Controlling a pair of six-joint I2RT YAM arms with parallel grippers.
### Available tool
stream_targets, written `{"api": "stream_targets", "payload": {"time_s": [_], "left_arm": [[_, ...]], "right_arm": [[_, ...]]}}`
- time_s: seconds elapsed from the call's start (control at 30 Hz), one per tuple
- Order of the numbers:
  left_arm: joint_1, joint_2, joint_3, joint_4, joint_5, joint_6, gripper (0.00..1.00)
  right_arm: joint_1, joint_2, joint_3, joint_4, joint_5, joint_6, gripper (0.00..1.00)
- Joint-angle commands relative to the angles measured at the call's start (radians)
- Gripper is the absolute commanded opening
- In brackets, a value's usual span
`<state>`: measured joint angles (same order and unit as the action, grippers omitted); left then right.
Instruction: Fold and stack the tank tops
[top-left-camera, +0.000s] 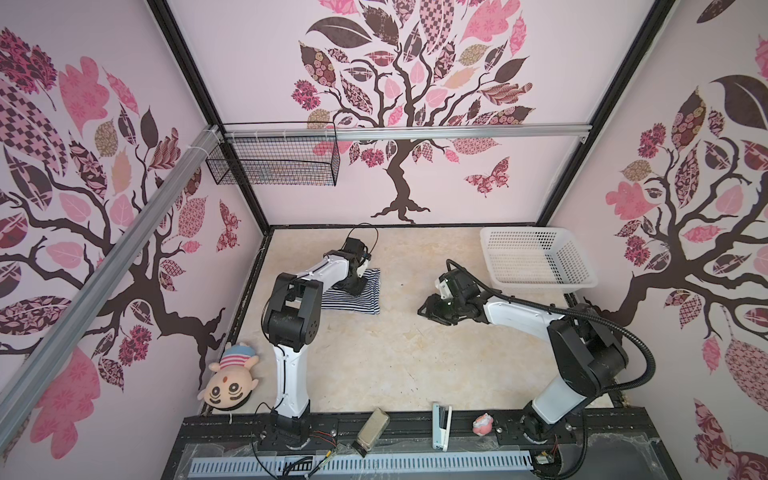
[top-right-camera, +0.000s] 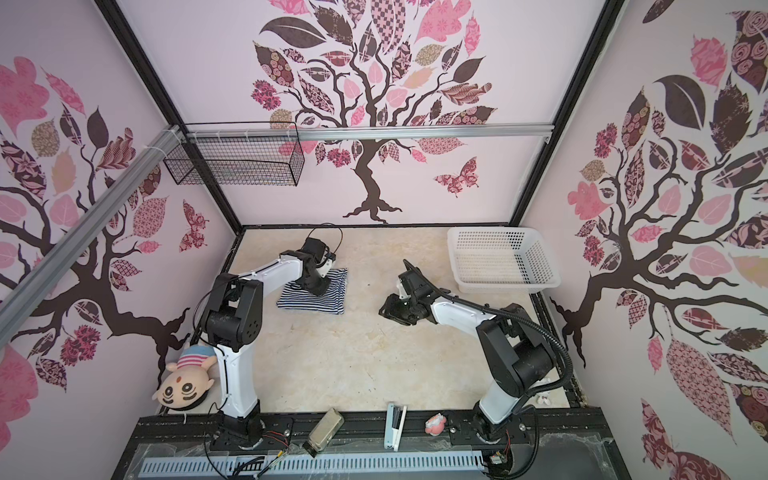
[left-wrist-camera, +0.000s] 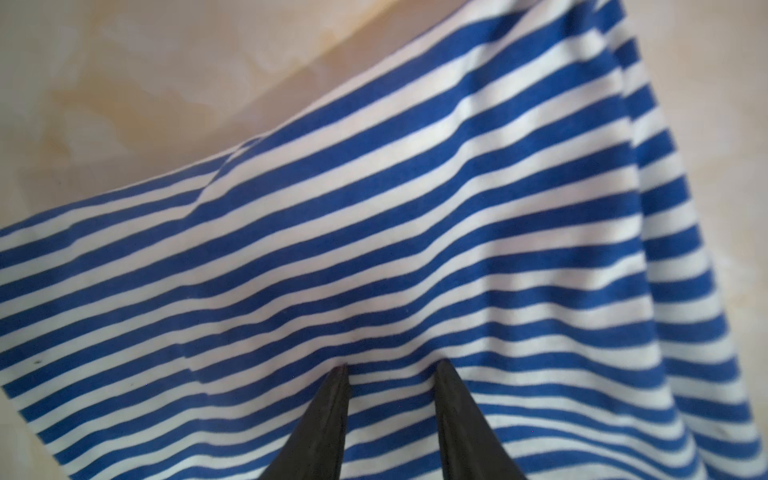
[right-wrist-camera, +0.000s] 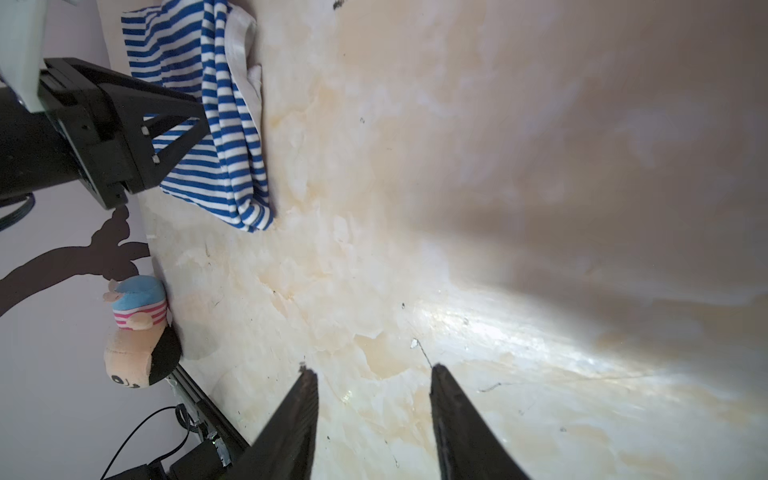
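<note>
On the surface (top-left-camera: 395, 353), left side: one tank top (top-left-camera: 353, 303), apparently folded
Your left claw (left-wrist-camera: 390, 368) parted over it; right claw (right-wrist-camera: 374, 372) parted, empty; stacking remains, no second top seen

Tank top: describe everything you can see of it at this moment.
The tank top is soft knit, narrow blue-and-white stripes, white trim at one edge. It lies folded in layers, roughly rectangular, slightly rumpled, on the table toward its far left. The left gripper hovers right over it, jaws apart; contact cannot be told.
</note>
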<state>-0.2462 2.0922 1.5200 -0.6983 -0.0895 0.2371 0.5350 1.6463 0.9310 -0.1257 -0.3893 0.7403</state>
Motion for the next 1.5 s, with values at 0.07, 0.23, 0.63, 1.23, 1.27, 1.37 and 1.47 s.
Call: {"api": "stream_targets", "payload": {"time_s": [0.07,0.23,0.63,1.23,1.27,1.37,1.47], "left_arm": [[0.103,0.093,0.068,-0.071,-0.017,0.053,0.38],[0.143,0.115,0.095,-0.076,-0.032,0.109,0.38],[0.151,-0.01,0.042,-0.112,0.054,0.184,0.38],[0.013,-0.092,-0.044,-0.11,0.195,0.076,0.38],[0.012,-0.089,-0.053,-0.104,0.205,0.073,0.38],[0.01,-0.078,-0.08,-0.09,0.182,0.072,0.38],[0.009,-0.078,-0.112,-0.081,0.142,0.082,0.38]], "right_arm": [[-0.001,-0.02,0.017,0.0,0.005,0.004,0.47],[-0.001,-0.018,0.024,0.0,0.004,0.002,0.47],[-0.001,-0.026,0.022,-0.003,0.007,0.007,0.47],[-0.001,-0.117,-0.03,-0.035,0.033,0.011,0.47],[-0.001,-0.132,-0.039,-0.038,0.038,0.011,0.47],[-0.002,-0.169,-0.059,-0.054,0.049,0.008,0.47],[-0.003,-0.195,-0.077,-0.068,0.055,0.004,0.47]]}}
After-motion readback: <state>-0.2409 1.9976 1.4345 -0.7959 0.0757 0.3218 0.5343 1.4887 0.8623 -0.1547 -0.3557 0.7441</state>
